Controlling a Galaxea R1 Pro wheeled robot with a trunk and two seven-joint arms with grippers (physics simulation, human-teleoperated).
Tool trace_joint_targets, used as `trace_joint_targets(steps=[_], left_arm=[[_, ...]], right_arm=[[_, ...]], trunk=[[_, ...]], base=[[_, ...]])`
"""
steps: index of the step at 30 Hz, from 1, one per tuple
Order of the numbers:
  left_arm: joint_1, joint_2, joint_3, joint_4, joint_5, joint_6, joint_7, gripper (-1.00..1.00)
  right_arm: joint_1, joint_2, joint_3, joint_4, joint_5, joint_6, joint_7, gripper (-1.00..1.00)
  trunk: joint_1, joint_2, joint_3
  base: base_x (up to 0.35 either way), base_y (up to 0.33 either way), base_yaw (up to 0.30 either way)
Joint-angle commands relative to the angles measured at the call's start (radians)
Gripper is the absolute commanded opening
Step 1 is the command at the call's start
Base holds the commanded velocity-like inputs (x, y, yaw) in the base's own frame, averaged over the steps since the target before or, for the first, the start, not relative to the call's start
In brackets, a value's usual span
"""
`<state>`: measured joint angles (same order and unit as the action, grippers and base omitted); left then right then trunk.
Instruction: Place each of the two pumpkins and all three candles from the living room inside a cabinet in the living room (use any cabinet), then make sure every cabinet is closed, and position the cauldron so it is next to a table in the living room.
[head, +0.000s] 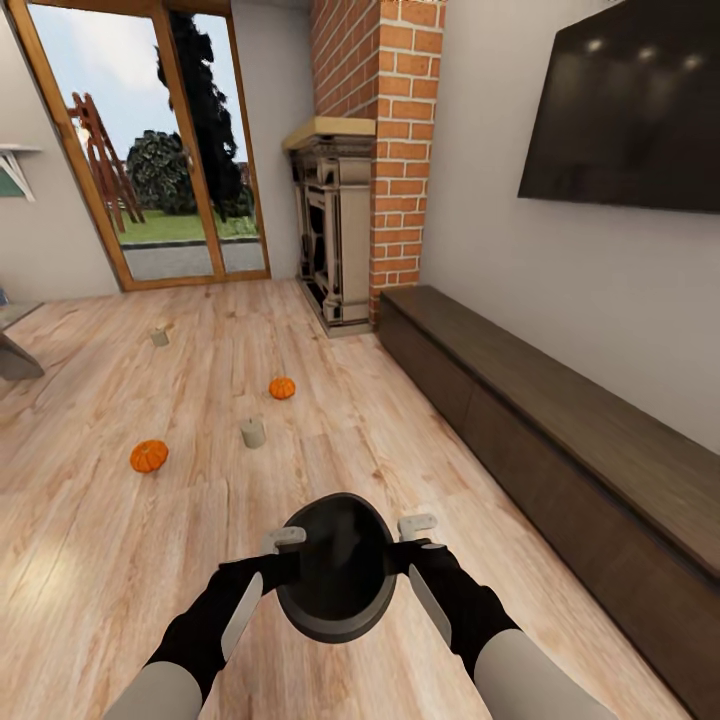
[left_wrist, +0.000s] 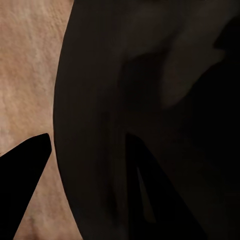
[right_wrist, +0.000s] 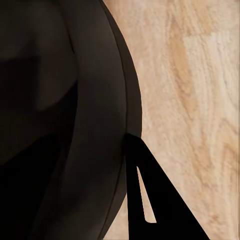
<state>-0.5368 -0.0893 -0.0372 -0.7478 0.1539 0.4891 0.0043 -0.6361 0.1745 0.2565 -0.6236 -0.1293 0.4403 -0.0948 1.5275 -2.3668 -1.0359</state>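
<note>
Cauldron sits low centre of the head frame, between our two grippers, mouth tilted toward the camera so we see into its dark bowl. Left gripper is at its left rim, right gripper at its right rim; both look clamped on the rim, w/ the pot carried above the plank floor.

In the left wrist view the cauldron takes up most of the frame, one dark finger outside the wall over the floor and the other against the inside, so the rim is pinched between them. Right wrist view: cauldron on the left side of the frame, one finger lies on the outer wall over the floor; the other finger we can't make out.

Two pumpkins on the floor: one at mid-left, one nearer frame centre. A candle stands between them, slightly lower than the second pumpkin; another candle is farther up-left, well apart from the rest.

Cabinet runs along the right wall from mid-frame to the lower right corner, its front panels flush. Above it, upper right, a TV. Brick chimney and fireplace at upper centre, glazed doors upper left.
</note>
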Motion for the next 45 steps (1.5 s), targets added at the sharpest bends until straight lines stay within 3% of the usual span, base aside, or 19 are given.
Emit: trace_joint_targets(steps=[1,18,45], left_arm=[[0.0,0.0,-0.001,-0.001,0.013,0.005,0.0,-1.0],[0.0,0.0,-0.001,-0.001,0.015,0.005,0.0,-1.0],[0.0,0.0,0.003,-0.01,0.015,0.005,0.0,-1.0]], right_arm=[[-0.001,0.0,0.006,-0.024,-0.038,0.001,-0.005,-1.0],[-0.001,0.0,0.006,-0.026,-0.039,0.001,0.002,-1.0],[-0.002,0.0,0.006,-0.027,-0.04,0.001,0.034,-1.0]], trunk=[[-0.004,0.007,0.002],[-0.069,0.126,0.056],[-0.069,0.126,0.056]], base=[[0.0,0.0,0.0],[0.0,0.0,0.0],[-0.003,0.0,0.0]])
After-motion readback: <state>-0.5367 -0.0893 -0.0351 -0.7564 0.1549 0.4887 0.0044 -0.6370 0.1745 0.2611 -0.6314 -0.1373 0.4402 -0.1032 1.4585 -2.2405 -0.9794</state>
